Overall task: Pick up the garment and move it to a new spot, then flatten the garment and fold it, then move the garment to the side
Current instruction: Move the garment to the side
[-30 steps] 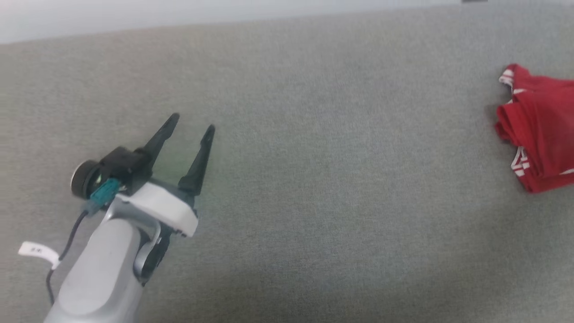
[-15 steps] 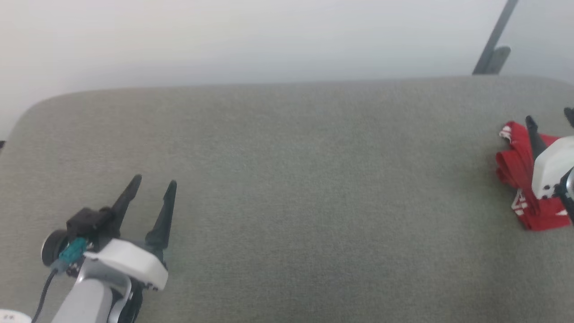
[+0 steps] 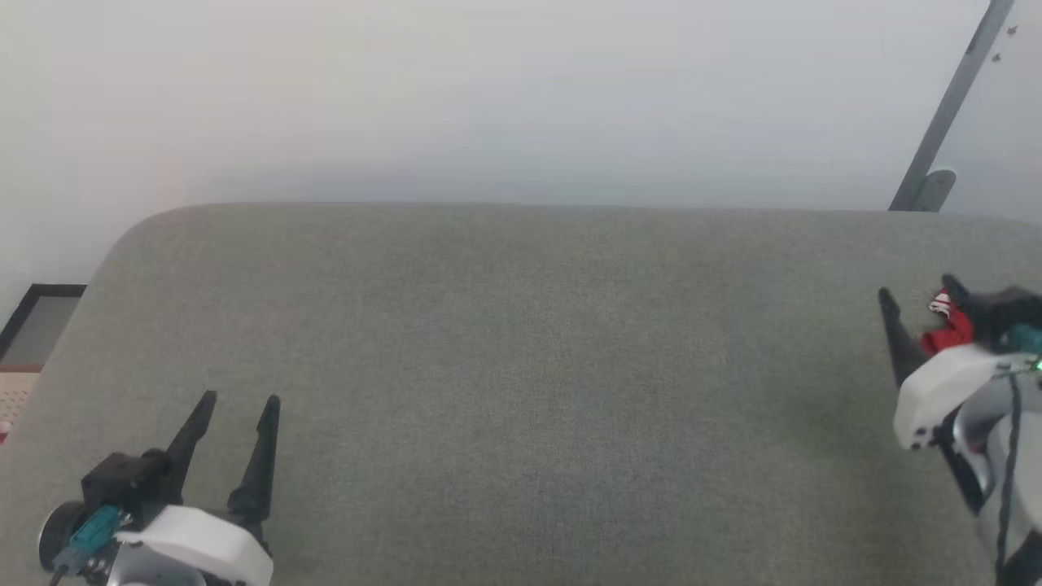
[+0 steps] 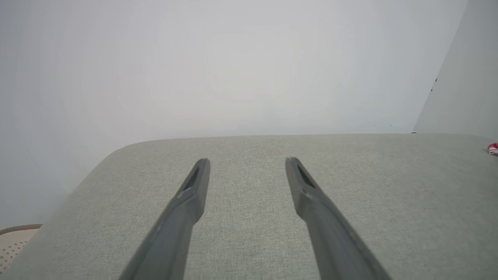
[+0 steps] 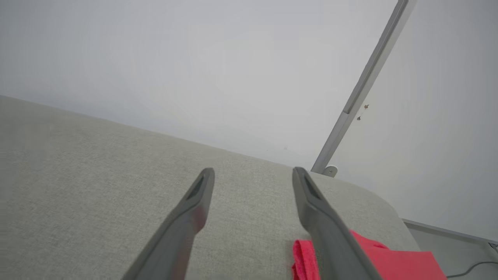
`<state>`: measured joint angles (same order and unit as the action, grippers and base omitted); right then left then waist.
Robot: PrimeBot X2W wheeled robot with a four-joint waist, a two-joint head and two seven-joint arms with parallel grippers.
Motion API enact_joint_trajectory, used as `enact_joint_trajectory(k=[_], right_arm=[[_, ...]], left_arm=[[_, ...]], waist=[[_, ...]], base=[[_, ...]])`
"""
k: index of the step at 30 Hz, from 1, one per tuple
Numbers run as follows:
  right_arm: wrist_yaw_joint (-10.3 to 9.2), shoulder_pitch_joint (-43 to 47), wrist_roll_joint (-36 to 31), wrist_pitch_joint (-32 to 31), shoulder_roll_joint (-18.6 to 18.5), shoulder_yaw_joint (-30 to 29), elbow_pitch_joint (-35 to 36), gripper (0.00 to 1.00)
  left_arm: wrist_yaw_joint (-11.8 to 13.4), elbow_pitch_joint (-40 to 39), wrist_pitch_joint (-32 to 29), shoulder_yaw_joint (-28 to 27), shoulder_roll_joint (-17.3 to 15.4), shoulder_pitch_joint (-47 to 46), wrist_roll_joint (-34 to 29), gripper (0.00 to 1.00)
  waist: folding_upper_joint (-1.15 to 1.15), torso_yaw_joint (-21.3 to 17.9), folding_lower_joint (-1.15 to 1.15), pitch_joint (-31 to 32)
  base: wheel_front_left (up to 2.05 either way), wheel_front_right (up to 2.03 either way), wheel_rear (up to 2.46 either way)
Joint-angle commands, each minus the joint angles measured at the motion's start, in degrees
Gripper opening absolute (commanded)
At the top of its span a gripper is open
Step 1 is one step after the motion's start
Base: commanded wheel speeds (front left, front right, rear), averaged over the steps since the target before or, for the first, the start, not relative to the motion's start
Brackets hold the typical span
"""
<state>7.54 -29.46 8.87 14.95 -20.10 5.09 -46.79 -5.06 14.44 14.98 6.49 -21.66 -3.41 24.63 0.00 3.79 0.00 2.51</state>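
The garment (image 3: 949, 327) lies folded near the right end of the grey cloth-covered table (image 3: 521, 366); just a small red bit with white trim peeks out behind my right gripper. In the right wrist view the garment (image 5: 393, 261) lies red under and to the right of the right finger. A tiny red edge of the garment (image 4: 493, 148) sits at the far right of the left wrist view. My right gripper (image 3: 916, 289) hovers open over the garment's left side, nothing between its fingers (image 5: 253, 170). My left gripper (image 3: 241, 399) is open over bare table at the lower left (image 4: 248, 161).
A slanted grey metal pole (image 3: 948, 106) rises against the pale wall behind the table's back right corner. A cream perforated basket (image 3: 16, 399) and a dark-framed panel (image 3: 41, 313) stand beyond the table's rounded left end. The table's far edge runs across the middle.
The head camera has tilted up, bringing the wall and the table's far edge into view. My right gripper has come in from the right and now covers most of the garment.
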Motion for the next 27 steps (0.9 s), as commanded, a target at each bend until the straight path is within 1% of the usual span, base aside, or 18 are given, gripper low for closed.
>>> enact_joint_trajectory(k=[1, 6, 13, 14, 20, 27], right_arm=[[-0.12, 1.9, -0.38, 0.29, 0.76, -0.73, 1.51, 1.0], [-0.12, 8.25, -2.37, 0.29, 3.7, -3.86, 7.96, 1.0], [-0.12, 15.77, -4.09, 0.29, 7.73, -6.73, 15.59, 1.0], [-0.12, 15.77, -4.09, 0.29, 7.73, -6.73, 15.59, 1.0], [-0.12, 20.85, -5.27, -0.04, 10.72, -8.14, 20.67, 1.0], [-0.12, 25.4, -5.63, -1.21, 13.52, -9.12, 25.54, 1.0]], left_arm=[[0.25, -0.42, 0.25, -0.45, -0.16, 0.84, 0.04, 1.0], [0.32, -1.17, 0.24, -2.15, 0.14, 2.79, -0.04, 1.0], [-0.13, -1.86, 0.25, -4.06, 0.99, 4.82, -0.97, 1.0], [-0.13, -1.86, 0.25, -4.06, 0.99, 4.82, -0.97, 1.0], [-0.6, -1.25, 0.24, -5.15, 1.77, 5.93, -0.97, 1.0], [-1.59, -0.99, 0.24, -5.33, 1.58, 7.03, -0.51, 1.0]], waist=[[0.0, 0.17, 0.0, 0.25], [0.0, 0.23, 0.0, 0.68], [0.0, -0.21, 0.0, 0.97], [0.0, -0.21, 0.0, 0.97], [0.0, -0.8, 0.0, 1.09], [0.0, -1.7, 0.0, 1.12]], base=[[0.0, 0.0, 0.0], [0.0, 0.0, 0.0], [0.0, 0.0, 0.0], [0.0, 0.0, 0.0], [0.0, 0.0, 0.0], [0.0, 0.0, 0.0]])
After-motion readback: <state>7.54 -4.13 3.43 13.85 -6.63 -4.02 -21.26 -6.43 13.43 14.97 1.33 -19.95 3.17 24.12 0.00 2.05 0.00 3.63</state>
